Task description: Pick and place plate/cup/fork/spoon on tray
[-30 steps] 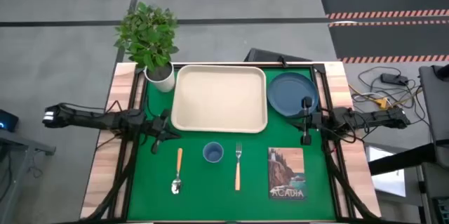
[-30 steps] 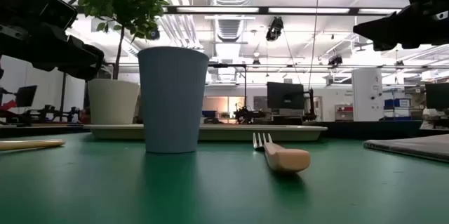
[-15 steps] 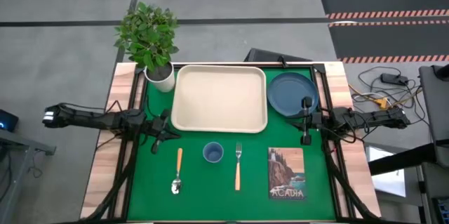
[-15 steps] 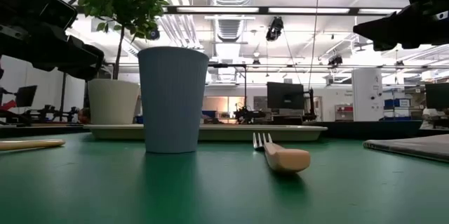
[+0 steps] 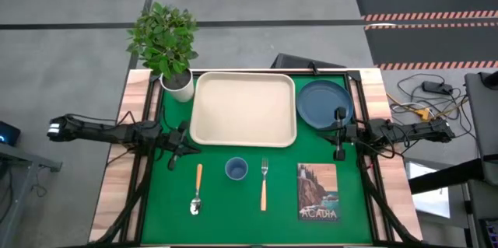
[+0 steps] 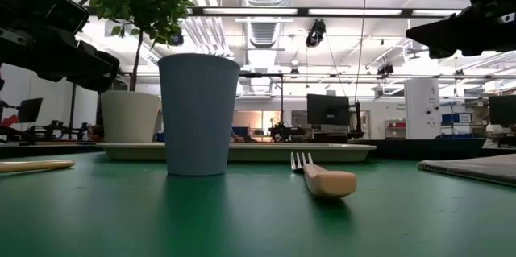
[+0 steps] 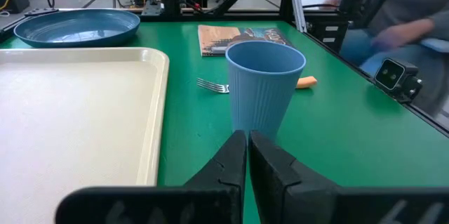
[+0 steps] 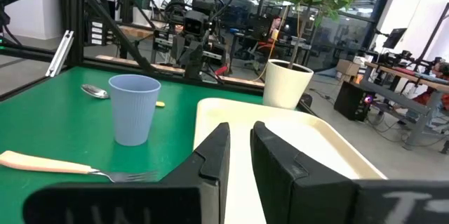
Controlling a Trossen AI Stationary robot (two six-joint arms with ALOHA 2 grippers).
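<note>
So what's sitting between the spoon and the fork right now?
The cup stands between the spoon and the fork, touching neither, as the high view shows.

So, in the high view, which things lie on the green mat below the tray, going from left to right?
Wooden-handled metal spoon → small light-blue cup → wooden-handled metal fork → rectangular "ACADIA" picture card.

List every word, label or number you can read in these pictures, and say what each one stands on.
"ACADIA": printed along the near edge of the picture card, which lies flat on the green mat to the right of the fork.
The same card shows in the left wrist view, but its lettering is too blurred to read there.
No other text can be read on any other thing.
</note>
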